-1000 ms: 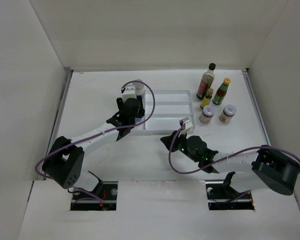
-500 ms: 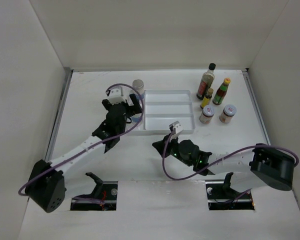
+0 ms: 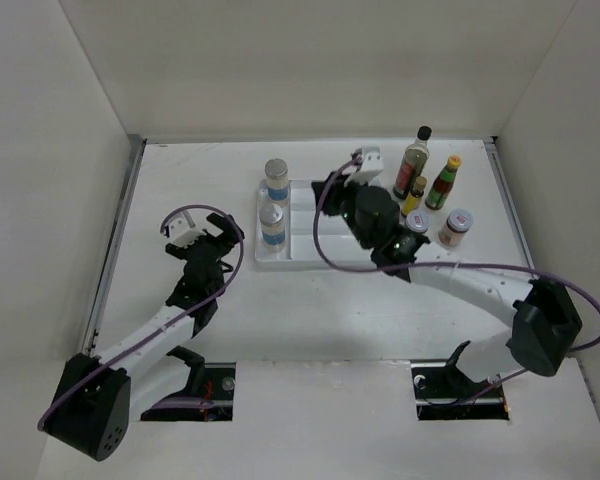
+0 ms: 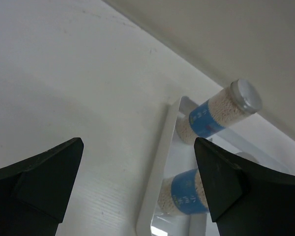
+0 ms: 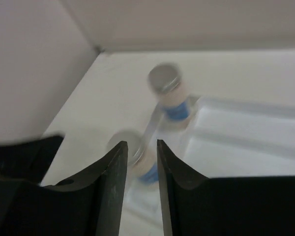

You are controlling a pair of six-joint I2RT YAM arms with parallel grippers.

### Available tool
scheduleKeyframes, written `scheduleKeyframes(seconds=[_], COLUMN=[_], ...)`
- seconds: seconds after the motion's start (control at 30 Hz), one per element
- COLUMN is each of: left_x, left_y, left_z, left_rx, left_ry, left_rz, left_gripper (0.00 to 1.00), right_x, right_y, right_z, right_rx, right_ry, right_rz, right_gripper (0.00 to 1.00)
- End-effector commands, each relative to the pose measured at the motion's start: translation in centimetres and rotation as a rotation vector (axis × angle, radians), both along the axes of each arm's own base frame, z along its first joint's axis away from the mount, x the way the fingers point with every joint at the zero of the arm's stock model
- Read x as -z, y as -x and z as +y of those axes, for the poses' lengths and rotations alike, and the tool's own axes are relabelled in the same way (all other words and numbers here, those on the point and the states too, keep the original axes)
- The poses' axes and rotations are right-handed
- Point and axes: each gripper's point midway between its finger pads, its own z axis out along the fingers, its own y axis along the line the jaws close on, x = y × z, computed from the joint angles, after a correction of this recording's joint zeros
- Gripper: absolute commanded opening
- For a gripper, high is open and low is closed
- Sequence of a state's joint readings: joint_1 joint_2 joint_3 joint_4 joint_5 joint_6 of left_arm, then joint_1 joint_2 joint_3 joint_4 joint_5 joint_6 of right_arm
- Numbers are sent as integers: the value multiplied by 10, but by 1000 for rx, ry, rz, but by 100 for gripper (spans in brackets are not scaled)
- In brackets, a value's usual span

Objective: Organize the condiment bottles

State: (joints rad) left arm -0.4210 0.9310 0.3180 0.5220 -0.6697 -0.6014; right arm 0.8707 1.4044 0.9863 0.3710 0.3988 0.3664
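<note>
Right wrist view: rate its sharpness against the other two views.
Right wrist: motion-blurred, the far jar and near jar smeared, the tray pale and soft. Left wrist: crisp on both jars' labels, though the left hand is a featureless black silhouette. Top view: sharp, evenly lit, only soft shadows.

This is looking like a robotics lab: a left arm [image 3: 155, 325] and a right arm [image 3: 470, 285] trailing purple cables [image 3: 317, 225] are sitting on a white table [image 3: 180, 180] that plain panels [image 3: 310, 60] are boxing in.
</note>
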Motion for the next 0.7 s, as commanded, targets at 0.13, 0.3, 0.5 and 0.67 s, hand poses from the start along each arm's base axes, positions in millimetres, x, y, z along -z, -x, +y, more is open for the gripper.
scheduleKeyframes(seconds=[0.13, 0.3, 0.5, 0.67], left_x=[37, 33, 34, 39], left_y=[1, 5, 3, 0], left_z=[-16, -8, -14, -19], left_rx=[72, 71, 104, 122], left_ry=[117, 142, 148, 149], left_rz=[-18, -52, -44, -21], left_gripper=[100, 100, 100, 100], right_x=[-51, -59, -52, -31], right_y=[-119, -151, -178, -198], right_z=[-151, -225, -261, -280], right_rx=[550, 751, 833, 863], right_ry=[273, 323, 340, 379], right_rz=[-63, -38, 13, 63], right_gripper=[74, 91, 97, 98])
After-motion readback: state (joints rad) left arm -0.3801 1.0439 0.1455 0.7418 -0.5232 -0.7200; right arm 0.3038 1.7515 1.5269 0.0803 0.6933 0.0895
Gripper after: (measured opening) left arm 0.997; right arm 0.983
